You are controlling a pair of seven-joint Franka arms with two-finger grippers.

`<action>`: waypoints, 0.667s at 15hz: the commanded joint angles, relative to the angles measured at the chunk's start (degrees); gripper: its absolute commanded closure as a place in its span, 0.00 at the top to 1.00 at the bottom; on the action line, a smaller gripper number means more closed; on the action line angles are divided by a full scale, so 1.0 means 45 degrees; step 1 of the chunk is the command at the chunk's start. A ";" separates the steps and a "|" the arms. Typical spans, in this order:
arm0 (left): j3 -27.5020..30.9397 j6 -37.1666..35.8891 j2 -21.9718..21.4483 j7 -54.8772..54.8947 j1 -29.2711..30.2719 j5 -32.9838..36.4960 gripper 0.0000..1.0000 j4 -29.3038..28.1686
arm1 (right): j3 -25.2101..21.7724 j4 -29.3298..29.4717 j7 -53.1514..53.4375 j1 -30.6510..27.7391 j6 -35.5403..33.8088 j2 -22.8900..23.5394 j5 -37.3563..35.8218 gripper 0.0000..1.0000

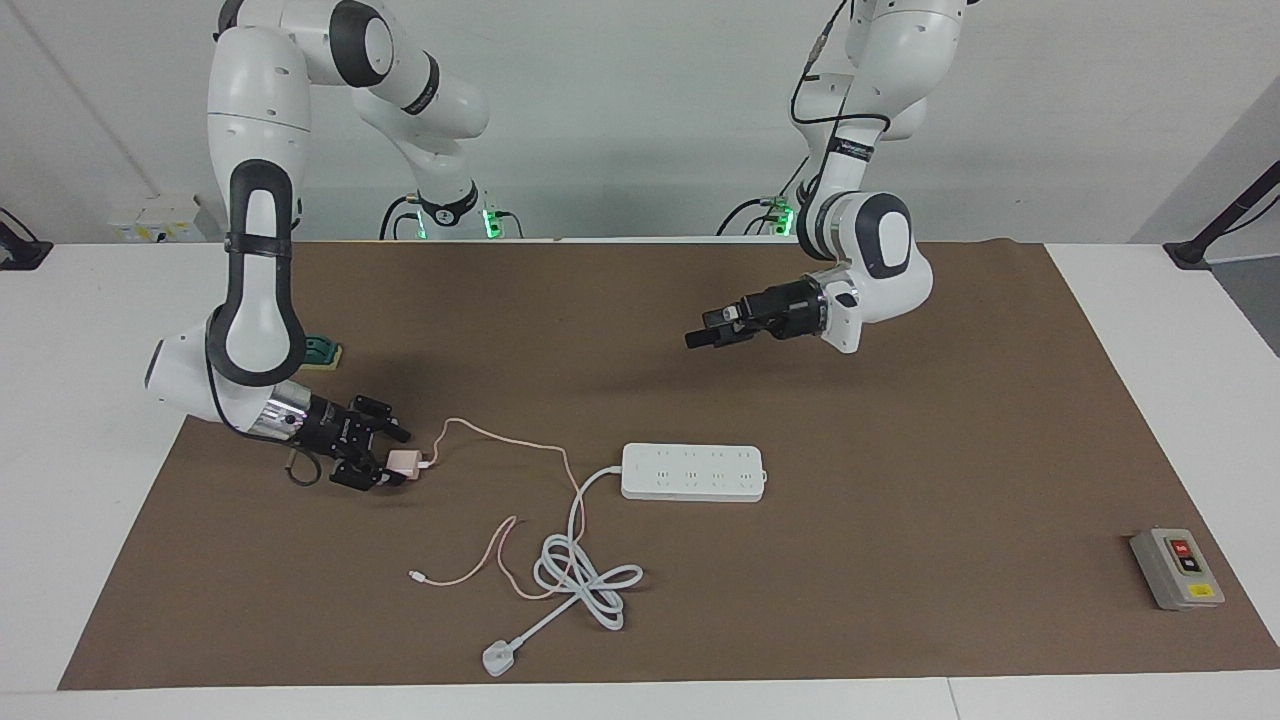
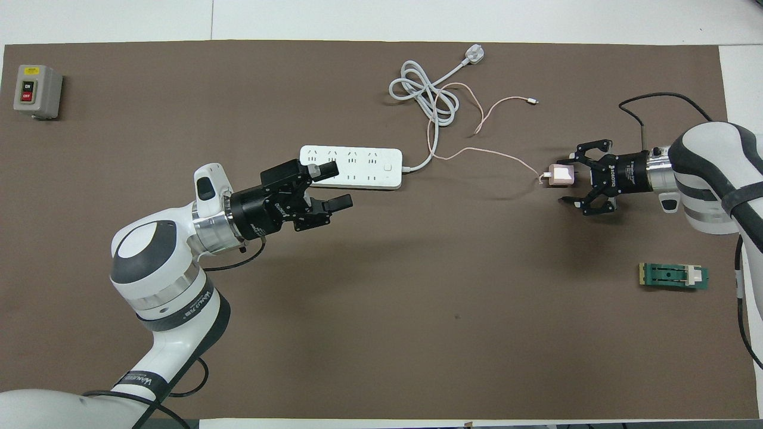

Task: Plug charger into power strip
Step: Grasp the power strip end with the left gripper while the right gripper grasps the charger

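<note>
My right hand point(image 1: 392, 462) closing around small pale pink cube charger point(image 1: 405, 462); long white power strip point(image 1: 694, 472) lay toward left arm's end, lengthwise; left hand point(image 1: 702, 334) wide, raised.

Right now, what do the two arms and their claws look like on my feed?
Both arms are glossy white with black bands at the joints and silver wrist rings. The left claw and the right claw are black, with two fingers; the right one's outer links show. Thin black cables loop beside each wrist, and a forearm band carries small white lettering.
</note>
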 commanded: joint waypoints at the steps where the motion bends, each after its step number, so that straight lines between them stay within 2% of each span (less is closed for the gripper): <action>1: 0.0233 -0.0111 0.1185 0.0664 -0.0643 -0.0410 1.00 0.1226 | 0.0040 -0.0420 -0.0610 0.0191 0.0797 0.0037 0.0556 0.02; 2: 0.0214 -0.0072 0.1536 0.1480 -0.0665 -0.0391 1.00 0.1694 | 0.0040 -0.0498 -0.0629 0.0211 0.0894 0.0037 0.0556 0.00; 5: 0.0233 0.0045 0.2085 0.1956 -0.0800 -0.0430 1.00 0.2343 | 0.0040 -0.0500 -0.0669 0.0192 0.0779 -0.0022 0.0556 0.00; 7: 0.0253 0.0511 0.2513 0.3142 -0.0918 -0.0333 1.00 0.2848 | 0.0040 -0.0286 -0.0397 0.0192 0.0448 -0.0041 0.0556 0.00; 10: 0.0253 0.0768 0.2613 0.4043 -0.0919 0.0094 1.00 0.3007 | 0.0040 0.0125 0.0478 0.0347 -0.0235 -0.0448 0.0498 0.00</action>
